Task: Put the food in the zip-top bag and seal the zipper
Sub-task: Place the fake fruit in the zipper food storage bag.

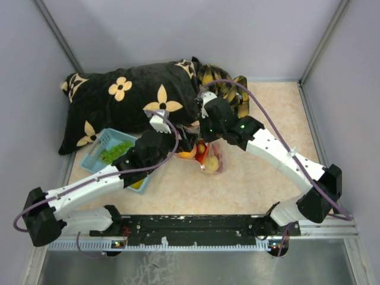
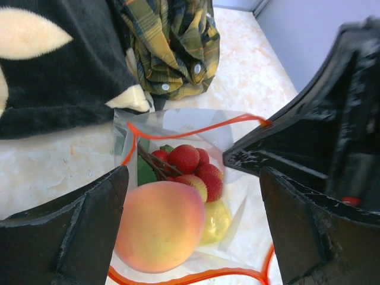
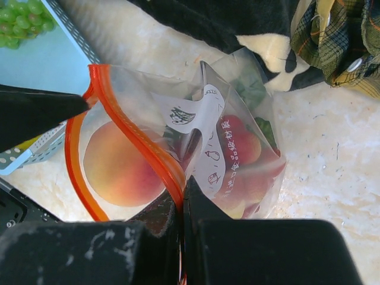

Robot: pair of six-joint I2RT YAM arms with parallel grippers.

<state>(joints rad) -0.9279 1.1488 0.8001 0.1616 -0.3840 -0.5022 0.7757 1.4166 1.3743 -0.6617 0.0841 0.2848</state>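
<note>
On surface [image 1: 249, 190], bag [image 1: 208, 155] holds peach [image 2: 160, 225], berries [image 2: 190, 160], yellow piece [image 2: 217, 222]. Grapes [image 1: 116, 149] not yet bagged, in basket [image 1: 98, 148]. Best approach: keep bag lip high and steady; lift left claw [image 2: 190, 172] straight out, clear of film. That claw spread wide, gripping nothing; right claw [image 3: 183, 202] pinched tight on zipper [image 3: 127, 130], propping mouth open.

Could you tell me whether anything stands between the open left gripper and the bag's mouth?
Nothing visible does. The left gripper hangs open over the mouth of the zip-top bag, its fingers either side of the peach, which lies inside the zipper loop; the right gripper pinches that zipper.
</note>
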